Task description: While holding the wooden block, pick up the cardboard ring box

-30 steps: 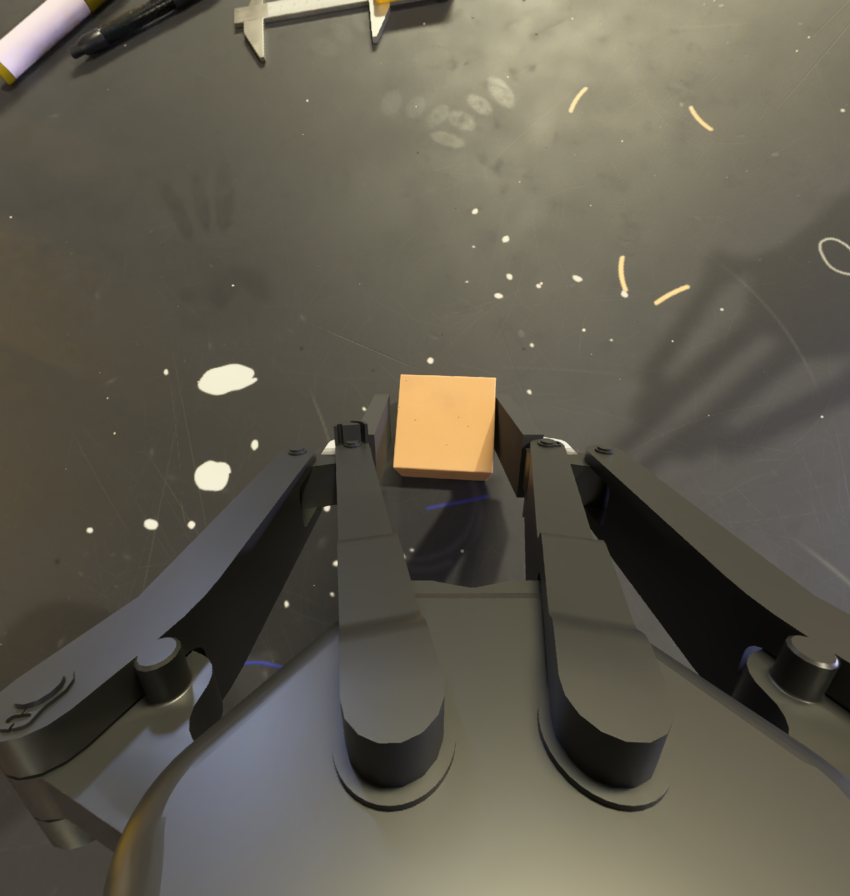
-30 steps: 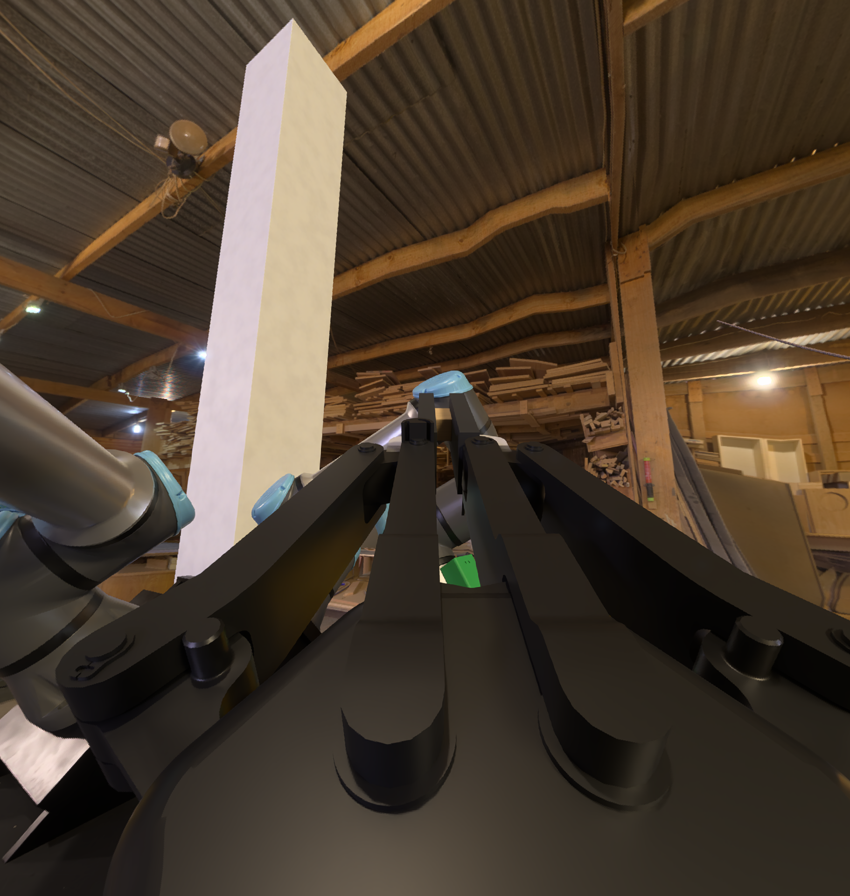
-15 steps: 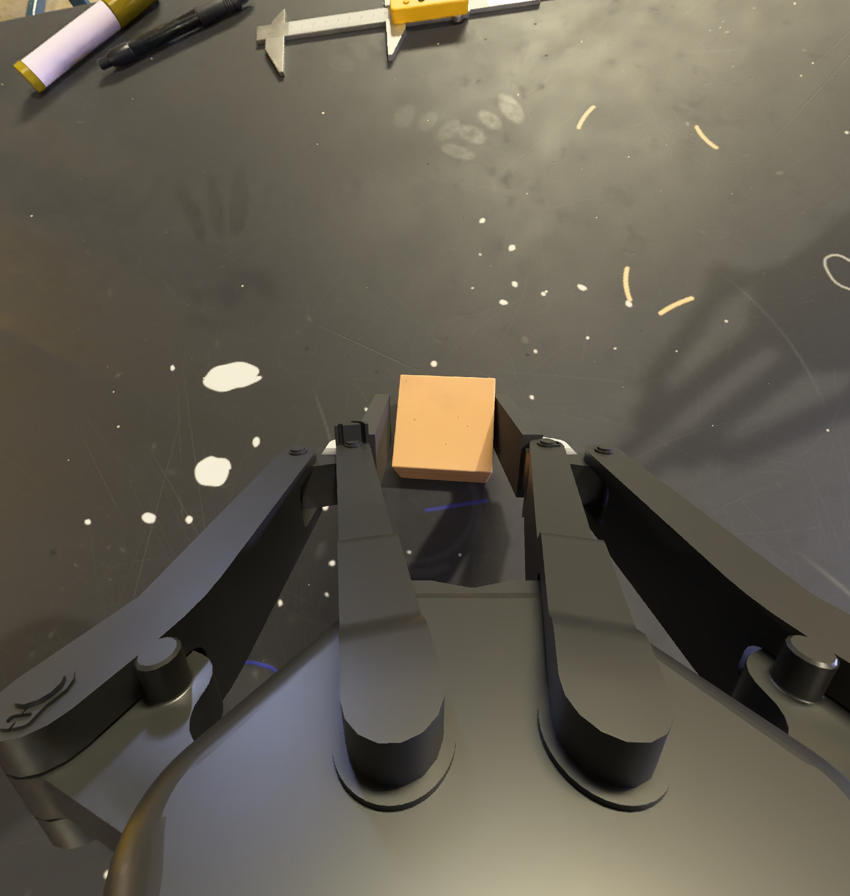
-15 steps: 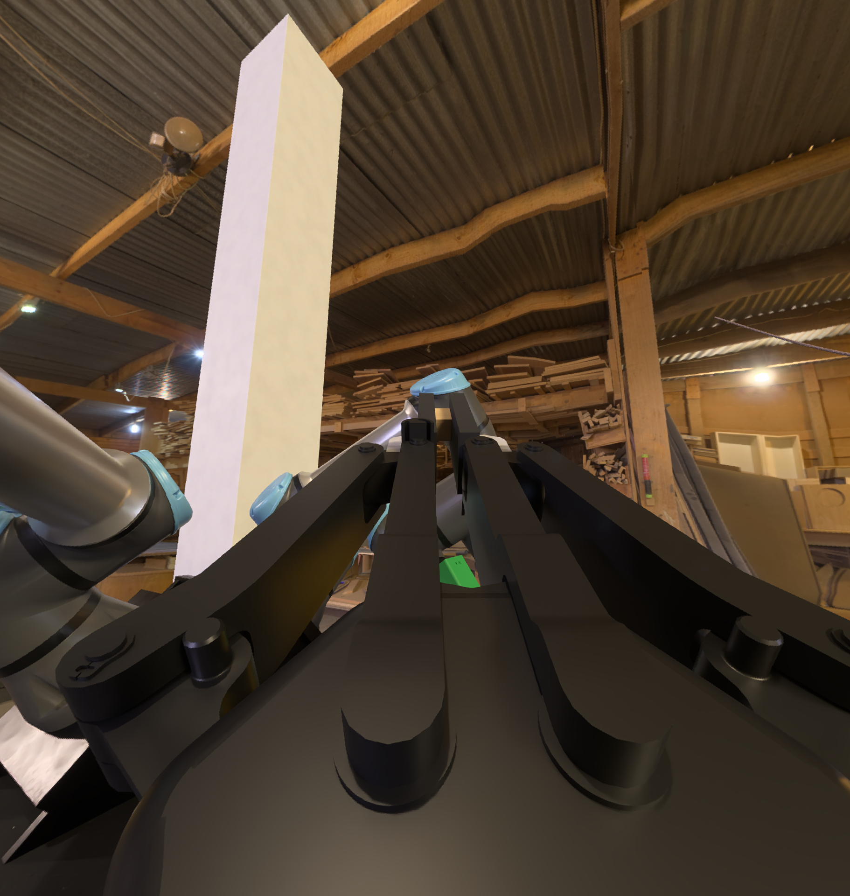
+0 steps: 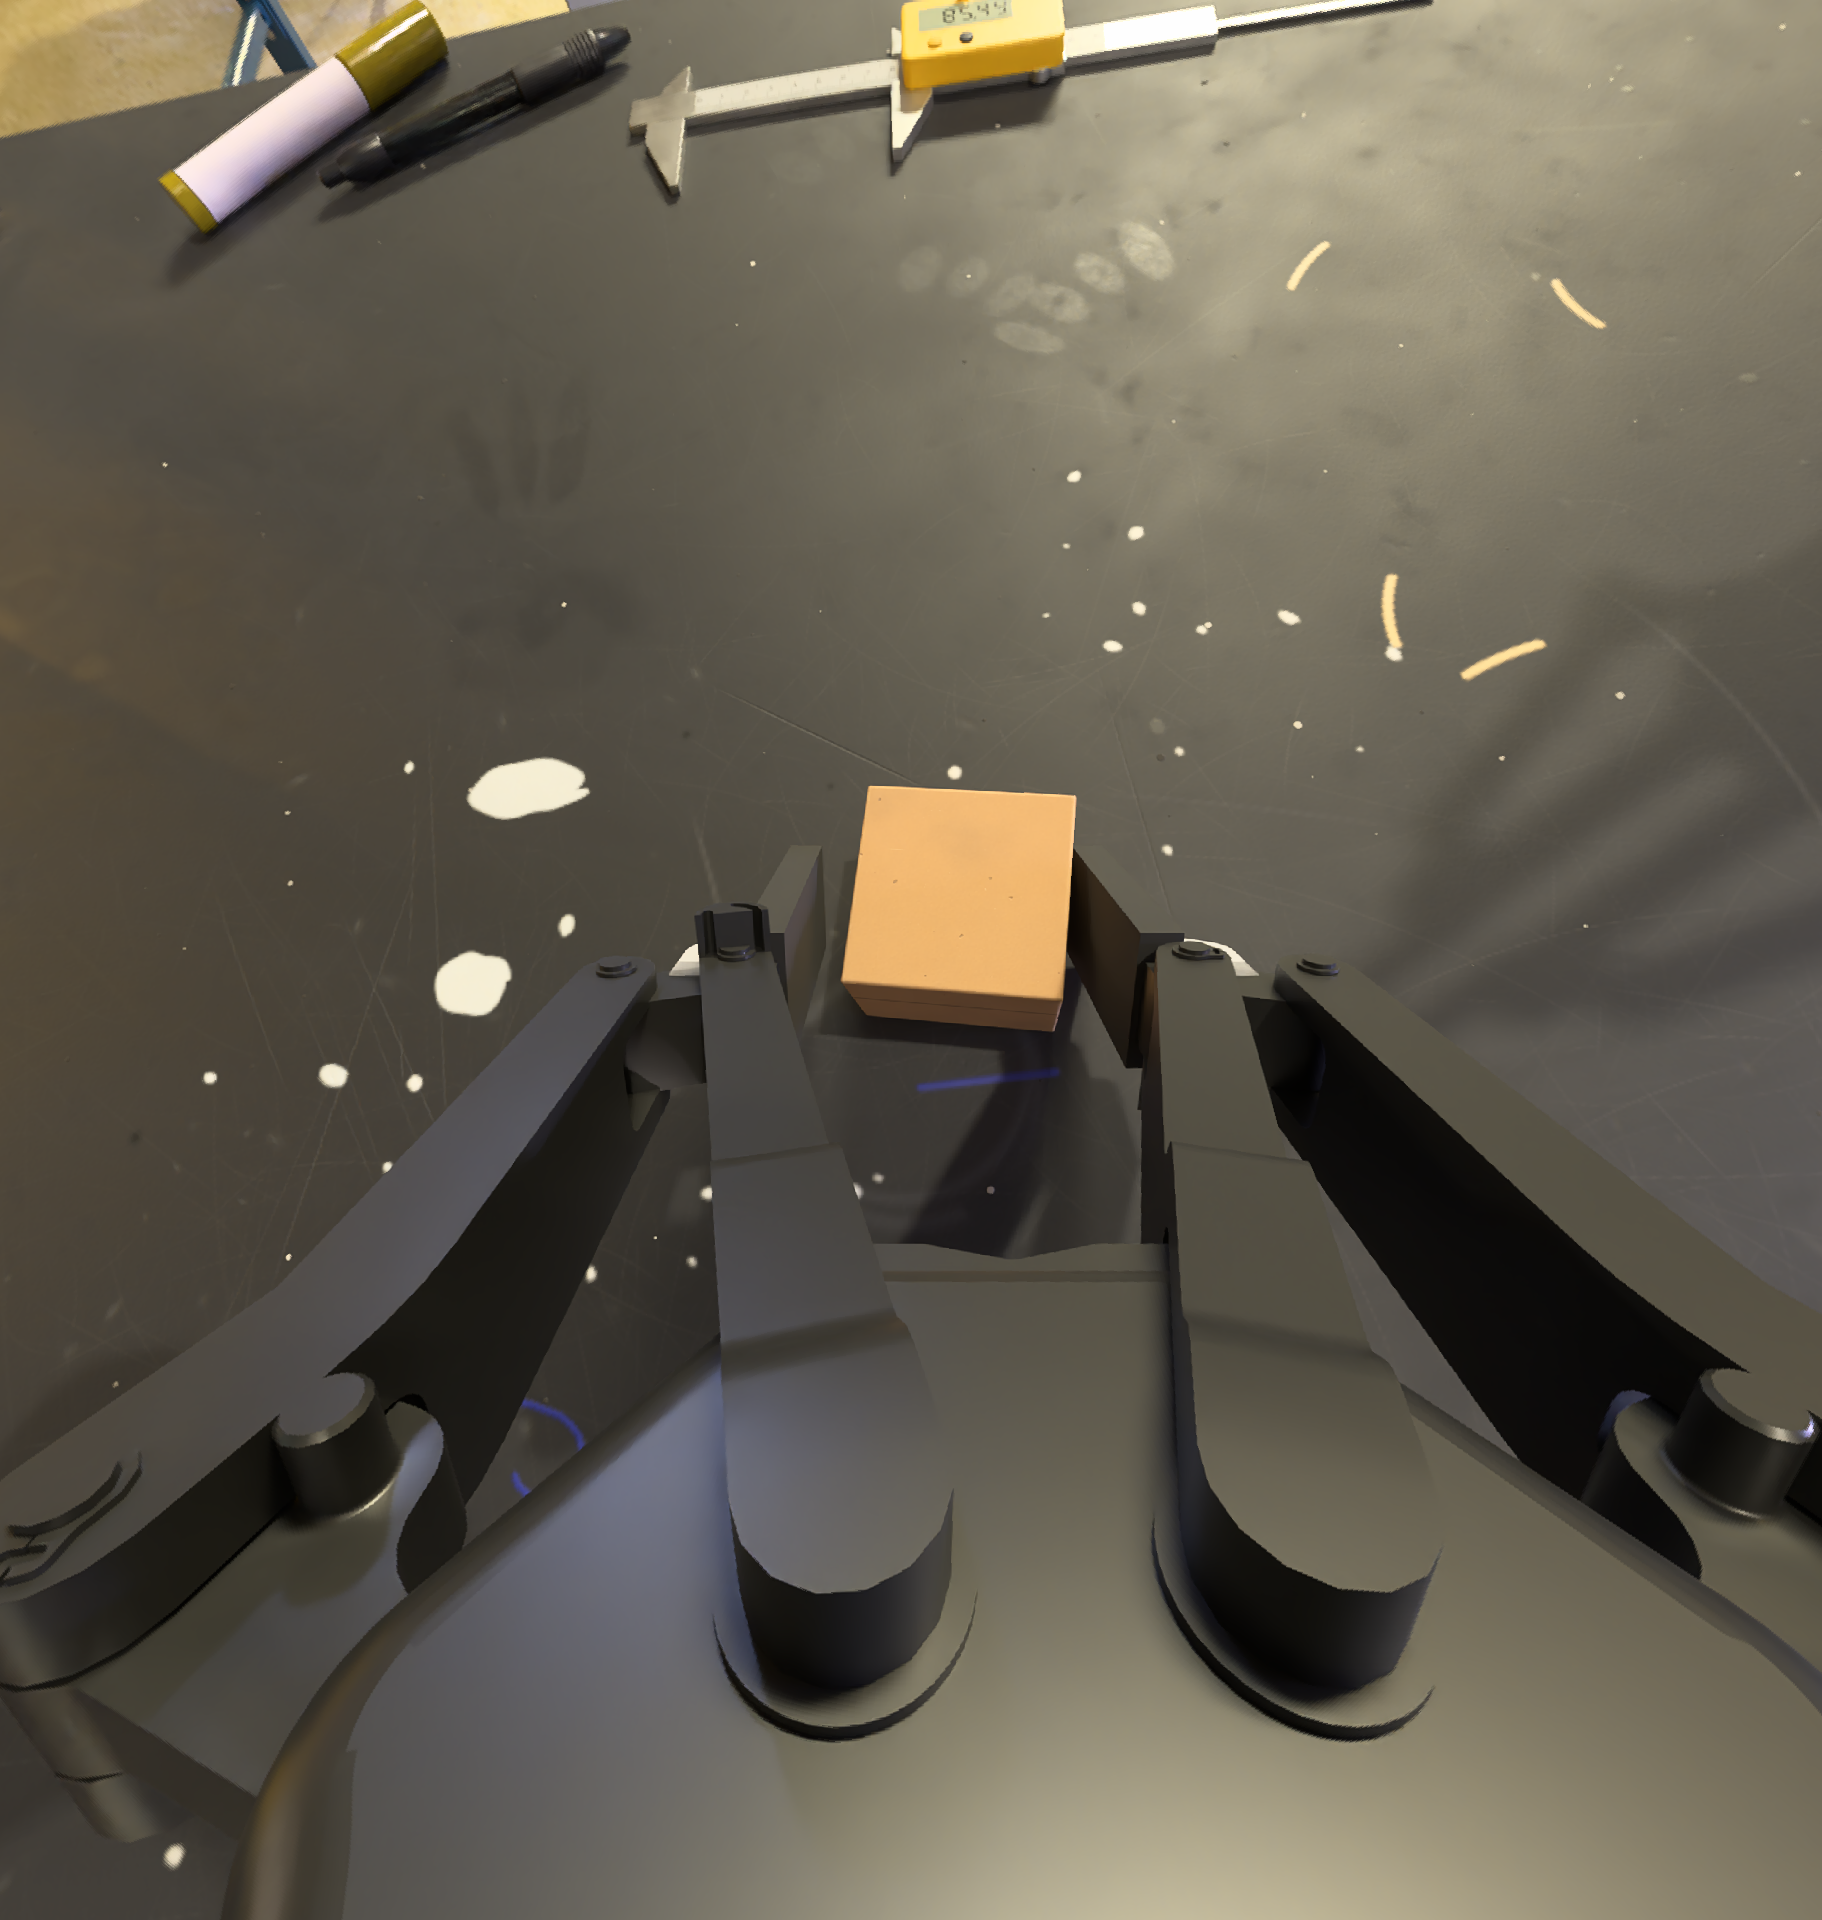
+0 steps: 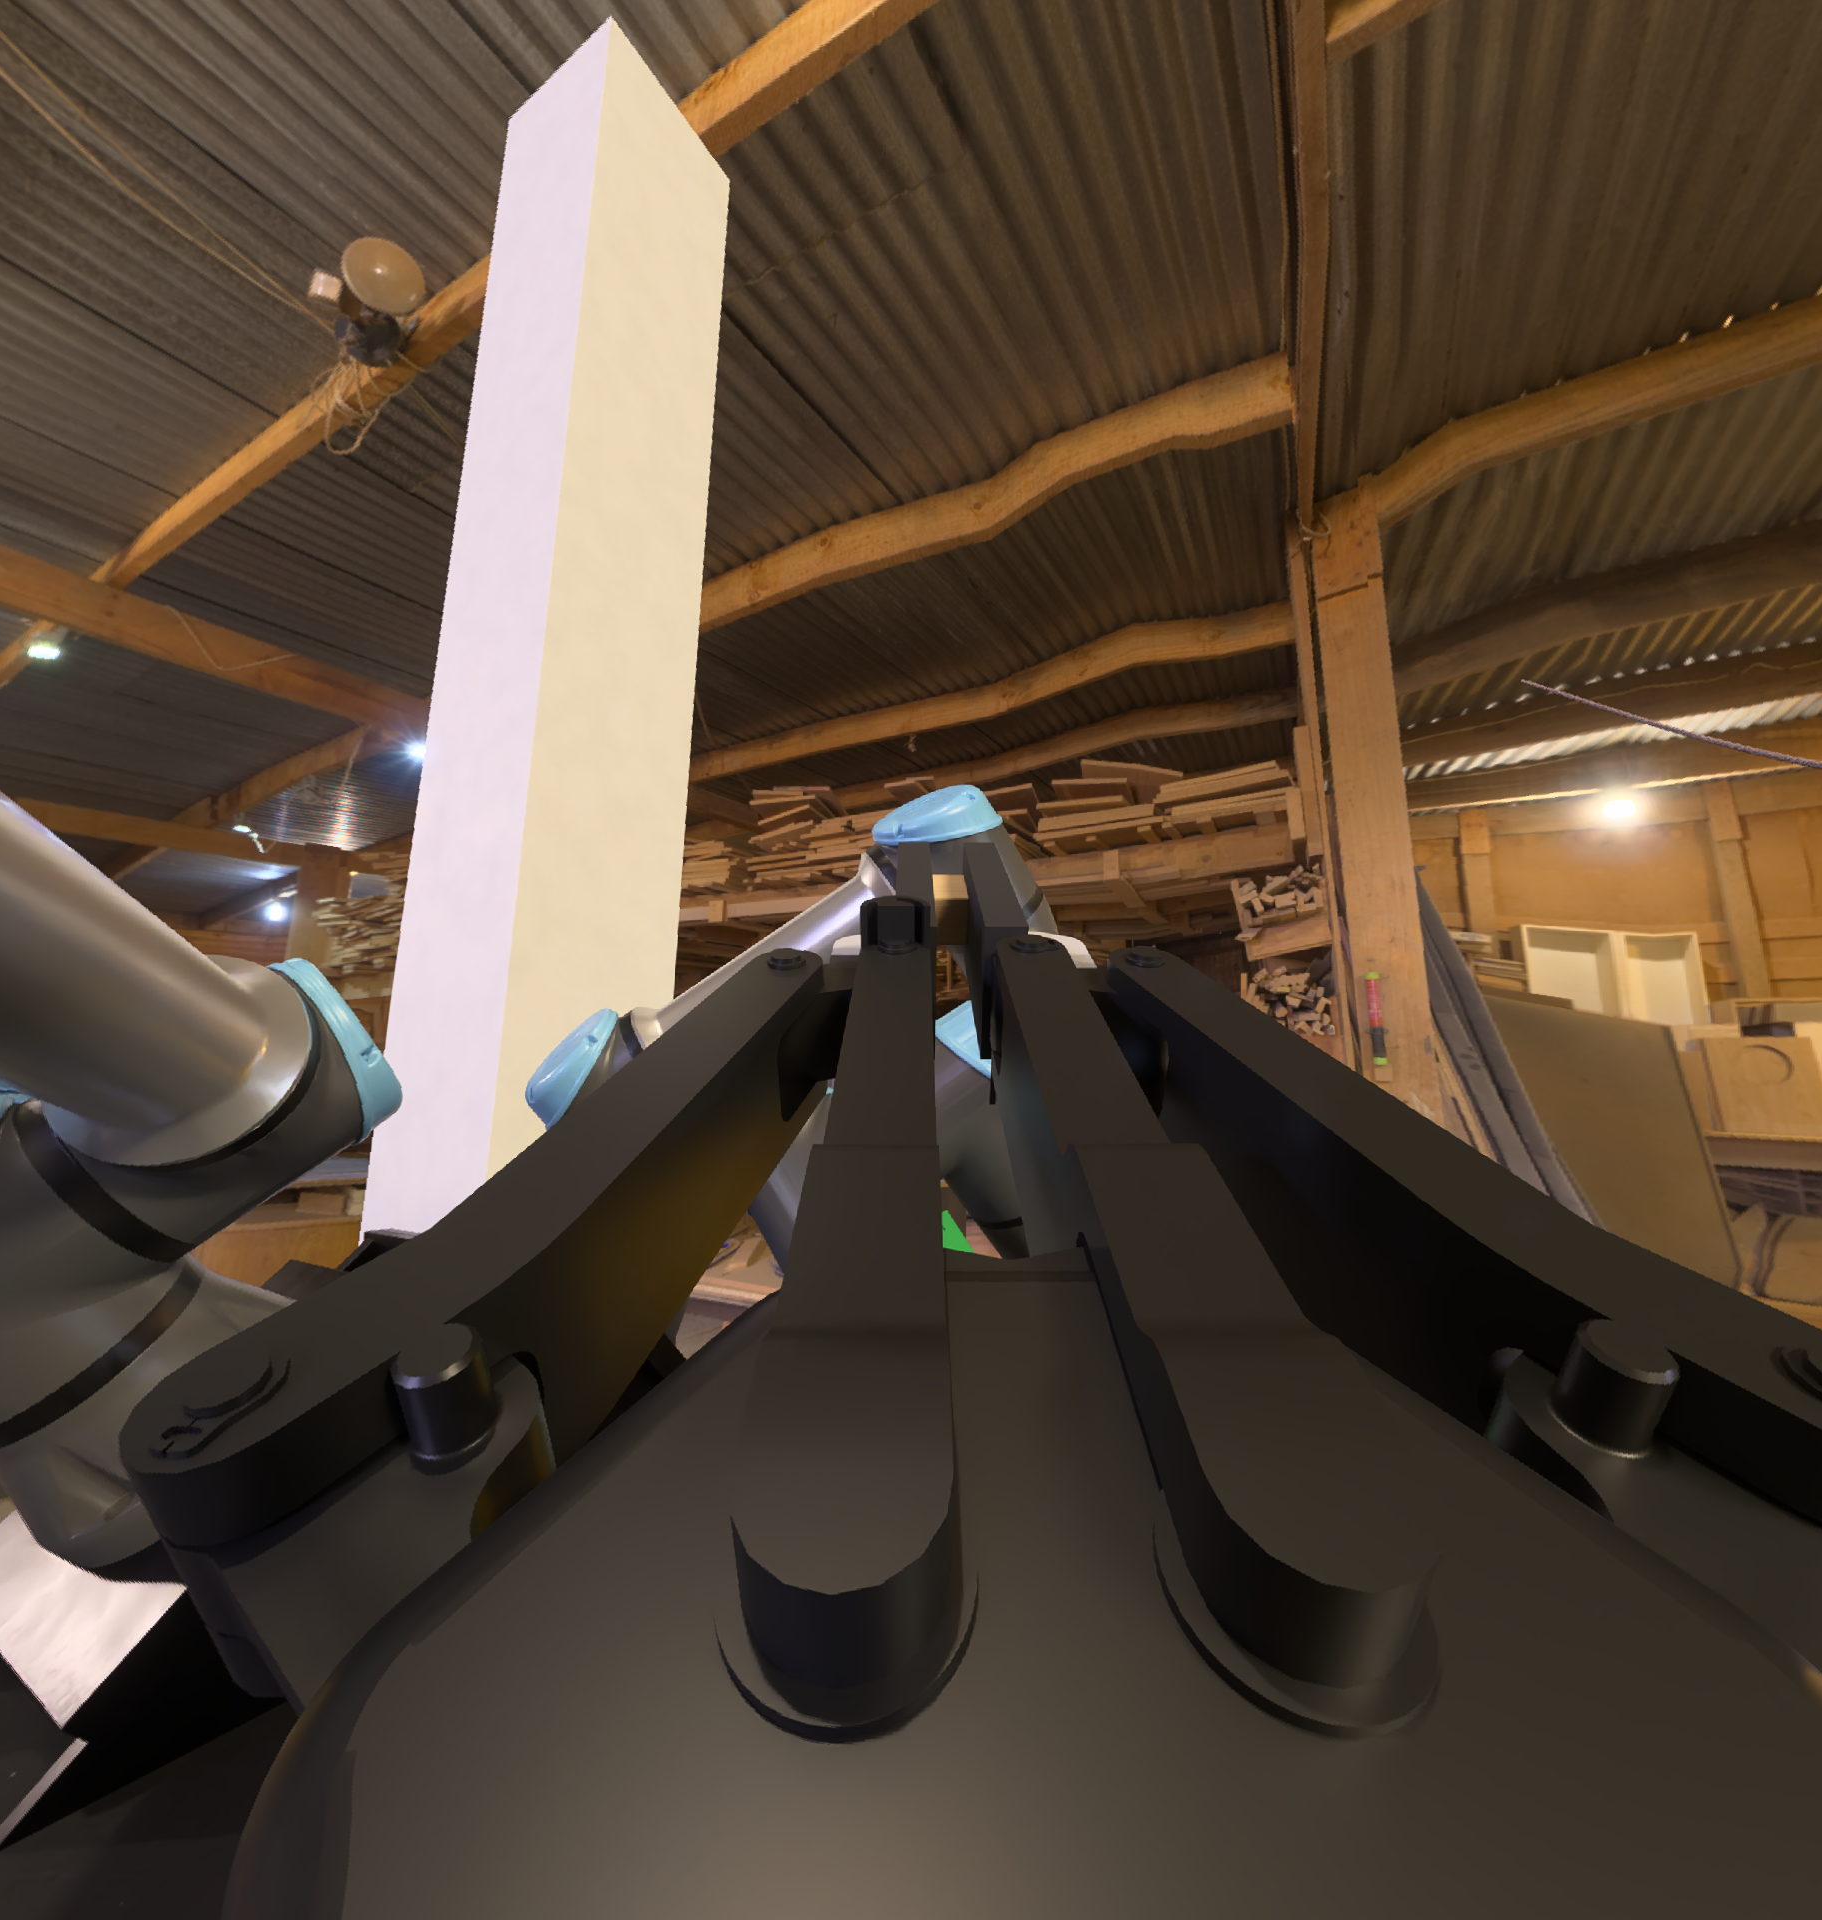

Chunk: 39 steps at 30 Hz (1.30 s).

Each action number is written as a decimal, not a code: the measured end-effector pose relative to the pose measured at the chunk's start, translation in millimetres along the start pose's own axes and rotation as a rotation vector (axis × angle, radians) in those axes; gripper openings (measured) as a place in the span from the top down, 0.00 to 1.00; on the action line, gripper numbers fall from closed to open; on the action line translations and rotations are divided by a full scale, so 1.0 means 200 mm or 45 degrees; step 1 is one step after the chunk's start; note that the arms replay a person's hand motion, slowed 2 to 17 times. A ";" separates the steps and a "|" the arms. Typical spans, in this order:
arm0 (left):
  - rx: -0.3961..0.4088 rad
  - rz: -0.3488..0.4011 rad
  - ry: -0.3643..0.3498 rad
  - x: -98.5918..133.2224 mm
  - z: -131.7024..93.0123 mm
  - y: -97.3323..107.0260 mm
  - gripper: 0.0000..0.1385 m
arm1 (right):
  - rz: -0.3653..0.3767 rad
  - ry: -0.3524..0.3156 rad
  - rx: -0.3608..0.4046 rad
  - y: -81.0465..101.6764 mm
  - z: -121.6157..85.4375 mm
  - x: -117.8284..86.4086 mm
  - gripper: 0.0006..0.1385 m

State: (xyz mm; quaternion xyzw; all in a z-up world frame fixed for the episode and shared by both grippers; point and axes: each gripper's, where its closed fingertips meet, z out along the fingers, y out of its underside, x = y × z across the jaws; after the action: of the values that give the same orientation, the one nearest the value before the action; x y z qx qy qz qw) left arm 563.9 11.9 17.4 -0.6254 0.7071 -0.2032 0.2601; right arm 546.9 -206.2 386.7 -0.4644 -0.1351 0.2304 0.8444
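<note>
In the left wrist view my left gripper is open around the cardboard ring box, a small orange-tan box with a lid seam. The box rests on the dark table. In the right wrist view my right gripper points up toward the roof. Its fingers are almost together on a small tan piece, the wooden block. Most of the block is hidden by the fingers.
A yellow-capped marker, a black pen and a yellow-bodied caliper lie at the table's far edge. In the right wrist view a tall cream post stands to the left, with silver, blue-capped arm links beside it.
My left gripper has tilted and opened a little around the ring box, so the marker, pen and caliper show more fully. The right gripper has barely moved.
</note>
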 end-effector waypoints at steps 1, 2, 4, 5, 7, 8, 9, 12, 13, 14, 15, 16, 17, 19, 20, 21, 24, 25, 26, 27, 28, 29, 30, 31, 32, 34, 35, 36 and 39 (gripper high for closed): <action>0.009 -0.002 -0.006 0.00 0.00 0.00 0.54 | 0.000 0.001 0.000 0.00 0.00 0.00 0.94; 0.019 -0.004 -0.011 0.00 0.00 0.00 0.54 | 0.000 0.001 0.000 0.00 0.00 0.00 0.94; 0.041 -0.007 -0.022 0.00 0.00 0.00 0.54 | 0.001 0.002 0.001 0.00 0.00 0.00 0.94; 0.049 -0.008 -0.028 0.00 0.00 0.00 0.54 | 0.002 0.002 0.002 0.00 0.00 0.00 0.94; 0.065 -0.009 -0.041 -0.01 0.00 0.00 0.54 | 0.004 0.001 0.004 0.00 0.00 0.00 0.94; 0.072 -0.008 -0.047 -0.01 0.00 0.00 0.54 | 0.005 0.002 0.004 0.00 0.00 0.00 0.94; 0.080 -0.006 -0.052 -0.01 0.00 0.00 0.53 | 0.006 0.002 0.005 0.00 0.00 0.00 0.94; 0.104 0.000 -0.068 -0.01 0.00 -0.01 0.53 | 0.008 0.003 0.006 0.00 0.00 0.01 0.94; 0.113 0.002 -0.074 -0.01 0.00 -0.01 0.53 | 0.008 0.004 0.006 0.00 0.00 0.01 0.94; 0.121 0.004 -0.081 -0.01 0.00 -0.01 0.52 | 0.009 0.004 0.006 0.00 0.00 0.01 0.94; 0.128 0.006 -0.088 -0.01 0.00 -0.01 0.52 | 0.009 0.004 0.005 0.00 0.00 0.01 0.94; 0.136 0.006 -0.094 -0.01 0.00 -0.01 0.51 | 0.010 0.005 0.005 0.00 0.00 0.01 0.94; 0.144 0.006 -0.099 -0.02 -0.01 -0.01 0.51 | 0.010 0.005 0.004 0.01 0.00 0.01 0.94; 0.157 0.005 -0.105 -0.02 -0.01 -0.01 0.50 | 0.011 0.005 0.002 0.01 0.00 0.01 0.94; 0.162 0.003 -0.106 -0.02 -0.01 -0.01 0.50 | 0.012 0.006 0.001 0.01 0.00 0.01 0.94; 0.167 0.000 -0.106 -0.02 -0.01 -0.01 0.50 | 0.012 0.006 0.000 0.01 0.00 0.01 0.94; 0.171 -0.005 -0.101 -0.02 -0.01 -0.01 0.50 | 0.011 0.009 -0.004 0.02 0.01 0.01 0.94; 0.169 -0.007 -0.098 -0.02 -0.01 -0.01 0.50 | 0.011 0.010 -0.005 0.02 0.01 0.02 0.94; 0.166 -0.008 -0.094 -0.02 -0.01 0.00 0.49 | 0.010 0.011 -0.007 0.02 0.01 0.02 0.94; 0.162 -0.009 -0.090 -0.02 -0.01 0.00 0.49 | 0.010 0.012 -0.008 0.02 0.01 0.02 0.94; 0.157 -0.012 -0.084 -0.02 -0.01 0.00 0.49 | 0.010 0.013 -0.010 0.02 0.01 0.02 0.94; 0.150 -0.015 -0.078 -0.02 0.00 0.00 0.48 | 0.009 0.013 -0.012 0.02 0.01 0.02 0.94; 0.144 -0.019 -0.071 -0.02 0.00 0.00 0.48 | 0.009 0.014 -0.015 0.03 0.01 0.02 0.94; 0.138 -0.024 -0.064 -0.02 0.00 0.00 0.48 | 0.009 0.014 -0.017 0.03 0.01 0.02 0.94; 0.135 -0.029 -0.056 -0.01 0.00 0.00 0.48 | 0.009 0.014 -0.018 0.03 0.02 0.02 0.94; 0.129 -0.042 -0.038 -0.01 0.01 0.00 0.47 | 0.009 0.014 -0.021 0.03 0.02 0.02 0.94; 0.126 -0.049 -0.029 -0.01 0.01 0.00 0.47 | 0.009 0.014 -0.022 0.03 0.02 0.02 0.94; 0.123 -0.056 -0.020 -0.01 0.01 0.00 0.47 | 0.009 0.014 -0.023 0.04 0.02 0.02 0.94; 0.108 -0.079 0.014 -0.01 0.02 0.01 0.47 | 0.011 0.014 -0.026 0.04 0.02 0.02 0.94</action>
State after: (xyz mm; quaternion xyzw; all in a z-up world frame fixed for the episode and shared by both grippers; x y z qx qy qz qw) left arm 564.8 14.3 13.7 -0.6342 0.6795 -0.2445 0.2762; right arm 546.6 -197.2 382.3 -0.4750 -0.1311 0.2299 0.8393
